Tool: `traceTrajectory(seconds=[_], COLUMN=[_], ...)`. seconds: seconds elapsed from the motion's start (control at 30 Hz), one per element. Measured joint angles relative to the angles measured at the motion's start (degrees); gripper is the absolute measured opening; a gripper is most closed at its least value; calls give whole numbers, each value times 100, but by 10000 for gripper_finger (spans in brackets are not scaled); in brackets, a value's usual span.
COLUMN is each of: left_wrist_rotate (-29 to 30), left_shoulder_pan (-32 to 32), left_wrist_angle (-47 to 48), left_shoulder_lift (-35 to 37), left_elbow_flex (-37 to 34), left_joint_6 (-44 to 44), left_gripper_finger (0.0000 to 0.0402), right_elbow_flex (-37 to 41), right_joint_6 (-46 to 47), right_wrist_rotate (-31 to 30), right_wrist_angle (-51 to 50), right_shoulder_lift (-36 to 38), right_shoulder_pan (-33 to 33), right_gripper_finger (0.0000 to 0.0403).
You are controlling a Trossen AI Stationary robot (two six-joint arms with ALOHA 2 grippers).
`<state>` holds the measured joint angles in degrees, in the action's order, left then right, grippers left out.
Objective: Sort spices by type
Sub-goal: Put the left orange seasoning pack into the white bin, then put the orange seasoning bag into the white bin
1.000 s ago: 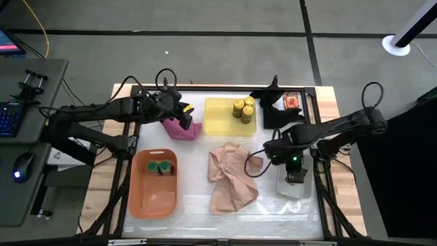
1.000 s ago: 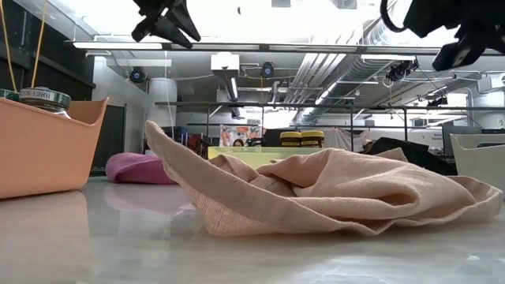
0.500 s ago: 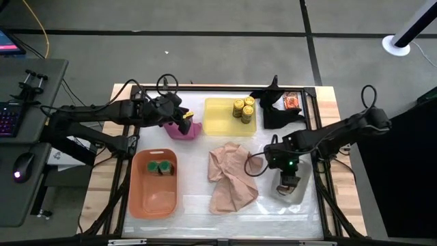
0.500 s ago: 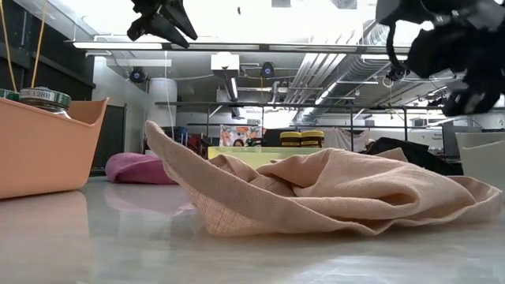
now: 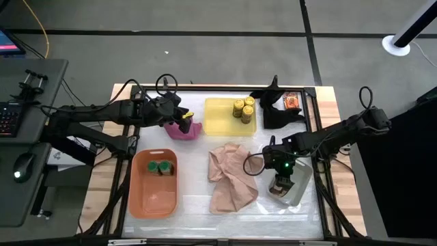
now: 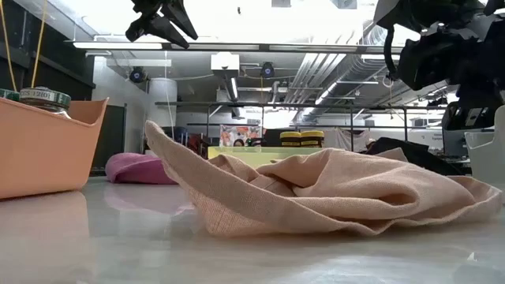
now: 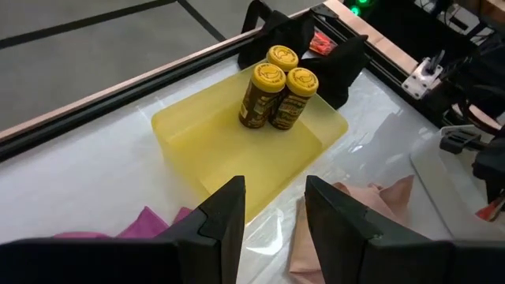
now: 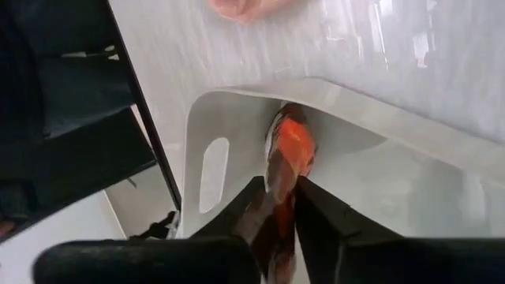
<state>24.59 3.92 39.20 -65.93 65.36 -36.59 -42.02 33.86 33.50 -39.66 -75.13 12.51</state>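
My right gripper [image 5: 278, 184] is shut on a flat orange-red packet [image 8: 289, 150] and reaches down into the grey tray [image 5: 300, 179] at the near right. My left gripper [image 5: 183, 121] is open and empty above the pink cloth [image 5: 176, 130]; its wrist view looks past the gripper [image 7: 272, 217] at the yellow tray. Three yellow-lidded jars [image 5: 242, 109] stand in the yellow tray [image 5: 220, 119]. Two green-lidded jars [image 5: 162, 167] stand in the orange tray [image 5: 153, 195]. Another orange-red packet [image 5: 292, 102] lies at the far right beside the black cloth [image 5: 276, 113]. My right gripper pinches the packet between its two fingers at the packet's near end [image 8: 279, 180]. The fingers come from above, pointing down into the grey tray. The packet stands edge-on past the fingertips, its free end [image 8: 293, 126] close to the tray's floor; whether it touches I cannot tell.
A crumpled tan cloth [image 5: 231, 176] lies mid-table between the orange and grey trays and fills the low view [image 6: 331, 189]. The table's dark frame rail [image 8: 130, 102] runs close beside the grey tray. Bare white tabletop lies along the near edge.
My right gripper has gone down and a little toward the table's left with the packet, into the grey tray. The tray now sits turned against its earlier straight position.
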Motion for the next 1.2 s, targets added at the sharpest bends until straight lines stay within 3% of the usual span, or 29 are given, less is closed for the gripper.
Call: traceTrajectory(seconds=[0.4,0.73,0.93,1.03,1.2], left_wrist_rotate=[1,2,1,1,1], left_shoulder_pan=[0,7,7,7,7], left_wrist_angle=[0,12,55,52,48], left_shoulder_lift=[0,0,0,0,0], left_elbow_flex=[-2,-2,-4,-4,-4], left_joint_6=[1,173,191,191,80], left_gripper_finger=[120,120,120,120,120], right_elbow_flex=[-13,-661,-1027,-1235,-1563], right_joint_6=[742,472,319,317,733], right_wrist_rotate=[59,-915,-1118,-1547,-2810], right_wrist_angle=[-97,-1516,-2241,-2803,-3392], right_shoulder_lift=[57,142,142,142,142], right_shoulder_pan=[2,2,2,2,-87], right_gripper_finger=[116,206,249,251,252])
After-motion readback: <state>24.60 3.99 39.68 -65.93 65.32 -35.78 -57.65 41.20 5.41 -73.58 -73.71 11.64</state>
